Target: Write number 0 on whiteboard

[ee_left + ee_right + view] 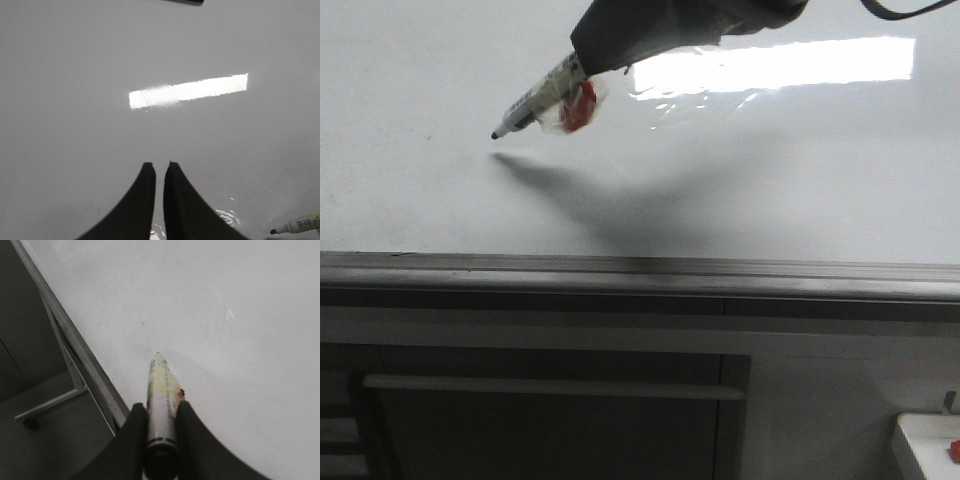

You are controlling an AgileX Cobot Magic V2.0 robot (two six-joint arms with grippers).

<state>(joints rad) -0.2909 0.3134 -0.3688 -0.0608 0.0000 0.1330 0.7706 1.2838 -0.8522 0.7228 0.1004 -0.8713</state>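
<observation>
The whiteboard (770, 180) is glossy white, with a bright rectangular light reflection (780, 62) and no writing that I can see; the number 0 is not in view. My right gripper (588, 68) is shut on a marker (535, 100), whose black tip (494, 135) points down-left just above the board, casting a shadow. The right wrist view shows the gripper (161, 405) clamping the marker (160, 382) over the whiteboard (250, 340). My left gripper (160, 167) is shut and empty over the whiteboard (75, 75); the marker tip (295, 226) shows beside it.
A grey metal edge rail (640, 268) runs along the board's near side, also in the right wrist view (75, 345). Below it is a cabinet front with a bar handle (550, 387). A small white box with a red part (928, 445) sits at the lower right.
</observation>
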